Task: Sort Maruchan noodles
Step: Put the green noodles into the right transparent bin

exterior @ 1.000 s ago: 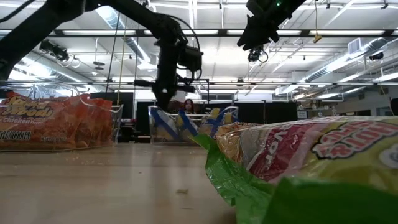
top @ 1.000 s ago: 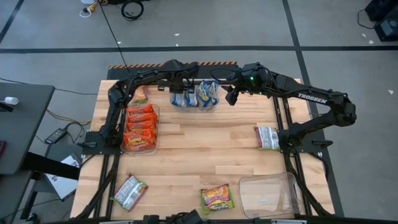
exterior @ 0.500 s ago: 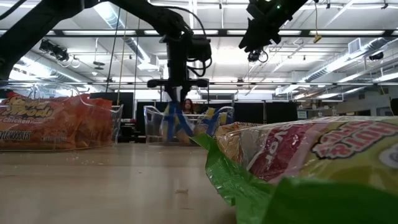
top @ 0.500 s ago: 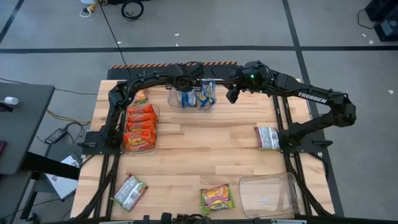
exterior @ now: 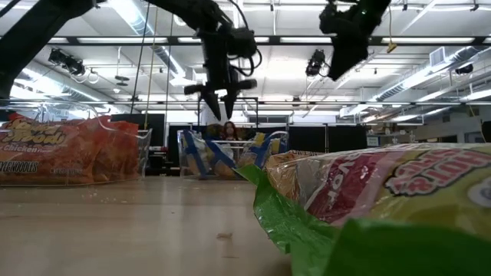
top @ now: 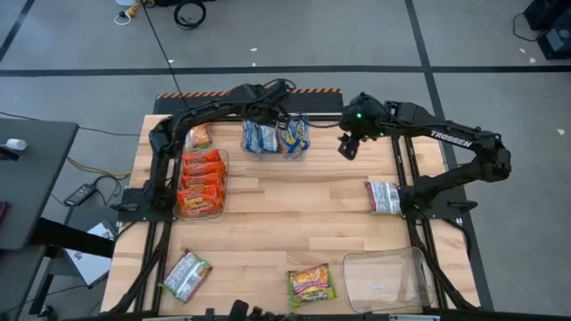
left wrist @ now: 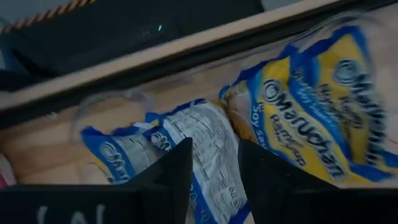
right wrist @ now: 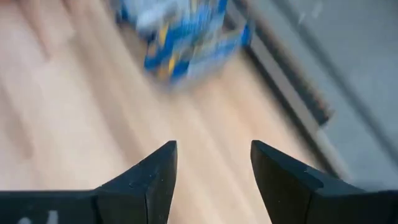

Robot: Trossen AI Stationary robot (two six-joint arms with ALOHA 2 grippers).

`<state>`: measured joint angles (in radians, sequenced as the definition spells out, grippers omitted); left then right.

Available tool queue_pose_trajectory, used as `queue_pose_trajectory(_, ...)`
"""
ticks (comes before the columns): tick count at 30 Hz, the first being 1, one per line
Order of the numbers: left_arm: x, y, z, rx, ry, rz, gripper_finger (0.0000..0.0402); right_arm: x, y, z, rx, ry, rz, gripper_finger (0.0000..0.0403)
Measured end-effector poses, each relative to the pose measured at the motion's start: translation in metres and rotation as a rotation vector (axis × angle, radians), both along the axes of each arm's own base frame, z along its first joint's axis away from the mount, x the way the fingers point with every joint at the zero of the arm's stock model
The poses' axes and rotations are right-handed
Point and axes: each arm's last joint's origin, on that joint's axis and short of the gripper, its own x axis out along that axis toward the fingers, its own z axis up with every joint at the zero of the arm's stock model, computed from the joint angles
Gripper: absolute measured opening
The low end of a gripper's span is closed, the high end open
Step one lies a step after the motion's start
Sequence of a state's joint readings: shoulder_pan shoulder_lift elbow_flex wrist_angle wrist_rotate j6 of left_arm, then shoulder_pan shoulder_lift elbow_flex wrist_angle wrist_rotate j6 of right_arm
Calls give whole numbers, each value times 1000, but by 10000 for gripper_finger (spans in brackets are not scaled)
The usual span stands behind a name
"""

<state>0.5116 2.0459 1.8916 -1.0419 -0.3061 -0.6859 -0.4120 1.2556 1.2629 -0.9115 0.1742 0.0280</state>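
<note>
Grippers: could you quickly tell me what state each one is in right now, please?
Left gripper: open, empty, above the blue packets.
Right gripper: open, empty, raised over the table.

Pale, planked wood with a matt finish forms the tabletop (top: 294,205); the noodle packets (top: 276,136) are wrapped in glossy, crinkled plastic.

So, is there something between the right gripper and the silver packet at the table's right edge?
Nothing visible. The right gripper hangs open above bare wood, and the table between it and the silver packet carries nothing.
</note>
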Motion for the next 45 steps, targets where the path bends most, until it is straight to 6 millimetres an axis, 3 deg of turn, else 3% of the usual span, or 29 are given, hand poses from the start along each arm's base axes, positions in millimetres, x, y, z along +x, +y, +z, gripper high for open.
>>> queue_pose_trajectory(8, -11, -33, 52, 143, 14, -238, 130, -20, 26, -41, 379, 207, -213, 210)
queue_pose_trajectory(15, -33, -65, 97, 272, 52, -411, 130, -31, 75, -88, 520, 394, -489, 210)
queue_pose_trajectory(20, -53, -93, 119, 323, 119, -485, 130, -36, 88, -128, 568, 404, -748, 210)
queue_pose_trajectory(26, -65, -120, 130, 372, 190, -550, 130, -33, 96, -154, 541, 507, -944, 202)
queue_pose_trajectory(38, -81, -163, 144, 405, 185, -595, 130, -15, 97, -190, 407, 600, -1022, 156)
queue_pose_trajectory(42, -85, -179, 149, 414, 160, -629, 130, -12, 93, -196, 421, 631, -992, 106)
queue_pose_trajectory(45, -87, -191, 150, 416, 147, -654, 130, -13, 93, -193, 432, 646, -958, 40)
